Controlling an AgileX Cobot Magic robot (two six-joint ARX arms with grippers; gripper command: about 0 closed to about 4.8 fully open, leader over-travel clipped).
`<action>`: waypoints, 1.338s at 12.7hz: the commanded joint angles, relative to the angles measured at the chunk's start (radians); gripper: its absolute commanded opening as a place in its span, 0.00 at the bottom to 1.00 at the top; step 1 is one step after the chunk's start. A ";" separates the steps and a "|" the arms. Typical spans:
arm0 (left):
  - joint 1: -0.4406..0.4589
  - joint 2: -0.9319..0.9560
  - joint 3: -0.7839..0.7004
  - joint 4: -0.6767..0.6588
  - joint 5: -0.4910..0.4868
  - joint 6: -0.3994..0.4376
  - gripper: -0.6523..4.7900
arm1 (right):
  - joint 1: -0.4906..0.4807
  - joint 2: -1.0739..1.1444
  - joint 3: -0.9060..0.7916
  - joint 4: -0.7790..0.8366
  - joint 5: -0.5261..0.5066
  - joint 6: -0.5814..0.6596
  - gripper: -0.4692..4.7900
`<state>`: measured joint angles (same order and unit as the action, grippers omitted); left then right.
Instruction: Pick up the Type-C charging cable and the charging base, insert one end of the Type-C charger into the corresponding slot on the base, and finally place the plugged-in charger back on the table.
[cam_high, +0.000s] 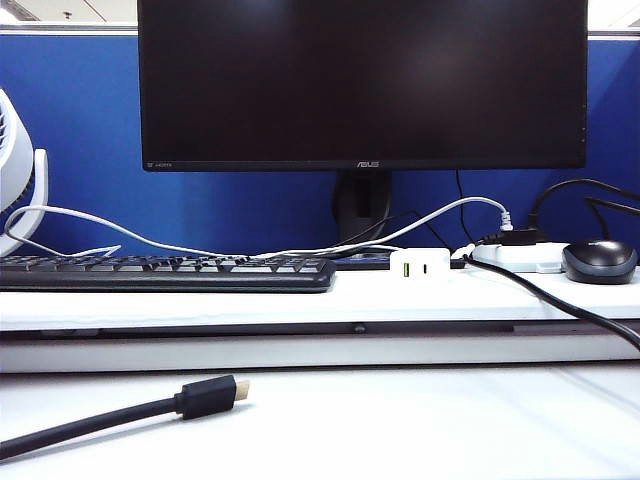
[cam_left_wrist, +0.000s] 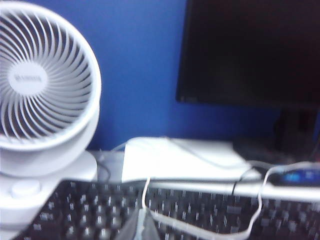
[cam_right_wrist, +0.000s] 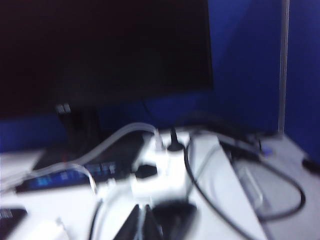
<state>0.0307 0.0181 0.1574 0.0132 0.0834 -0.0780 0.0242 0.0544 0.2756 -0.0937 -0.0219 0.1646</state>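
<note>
Waiting untouched on the far shelf: small white block charging base (cam_high: 420, 264), thin white Type-C cable (cam_high: 150, 236); left fingers (cam_left_wrist: 141, 226) and right fingers (cam_right_wrist: 141, 225) pressed together, empty, everything left.

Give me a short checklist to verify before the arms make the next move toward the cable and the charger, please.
1. Charging base reachable on the shelf beside the keyboard: ok.
2. Type-C charging cable located, draped over the keyboard: ok; its free end: cannot tell.
3. Cable already plugged into the base: cannot tell.
4. Left gripper shut, holding nothing, held back in front of the keyboard: not ok for grasping.
5. Right gripper shut, held back from the mouse: not ok for grasping.
6. Black cable on the table away from the base: ok.
</note>
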 joint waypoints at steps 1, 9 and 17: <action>0.000 0.095 0.118 -0.016 -0.055 0.000 0.12 | 0.001 0.092 0.077 0.068 0.005 -0.011 0.09; 0.000 0.764 0.661 -0.081 0.093 0.090 0.12 | 0.002 0.568 0.481 0.135 -0.001 -0.011 0.09; -0.118 1.268 0.998 -0.112 0.315 0.062 0.11 | 0.107 0.924 0.776 0.114 -0.138 -0.011 0.09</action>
<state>-0.0685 1.2617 1.1324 -0.1074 0.3977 -0.0162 0.1150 0.9699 1.0447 0.0097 -0.1551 0.1566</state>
